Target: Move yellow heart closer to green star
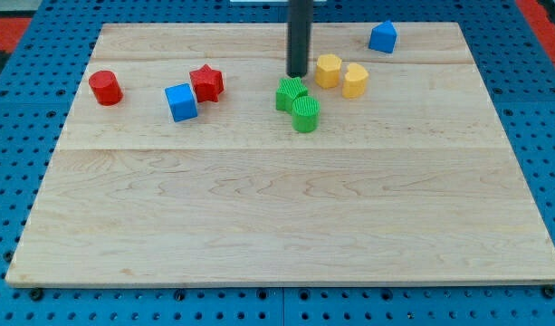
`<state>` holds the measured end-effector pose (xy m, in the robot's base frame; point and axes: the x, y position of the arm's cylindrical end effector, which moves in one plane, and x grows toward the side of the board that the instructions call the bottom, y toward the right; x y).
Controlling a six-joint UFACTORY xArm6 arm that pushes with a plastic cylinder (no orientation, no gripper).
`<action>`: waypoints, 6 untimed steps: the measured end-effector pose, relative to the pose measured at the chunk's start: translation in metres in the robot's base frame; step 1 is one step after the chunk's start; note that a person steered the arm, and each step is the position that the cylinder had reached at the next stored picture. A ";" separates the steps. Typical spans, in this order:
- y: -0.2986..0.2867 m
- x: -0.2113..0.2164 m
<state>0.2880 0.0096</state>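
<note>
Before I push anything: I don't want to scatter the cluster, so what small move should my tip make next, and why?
Probably swing my tip round behind the yellow heart, to its right side. The tip now sits left of both yellow blocks, just above the green star, so pushing from here would drive the heart away from the star.

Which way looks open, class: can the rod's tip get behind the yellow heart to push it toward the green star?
Probably yes. My tip sits left of the yellow hexagon, which stands between it and the yellow heart. The board right of the heart looks free, so circling round should work toward the green star.
</note>
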 end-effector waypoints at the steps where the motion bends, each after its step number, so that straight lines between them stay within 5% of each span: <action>1: -0.013 0.002; 3: 0.007 0.106; 5: 0.139 0.079; 6: 0.143 0.016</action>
<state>0.3039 0.1529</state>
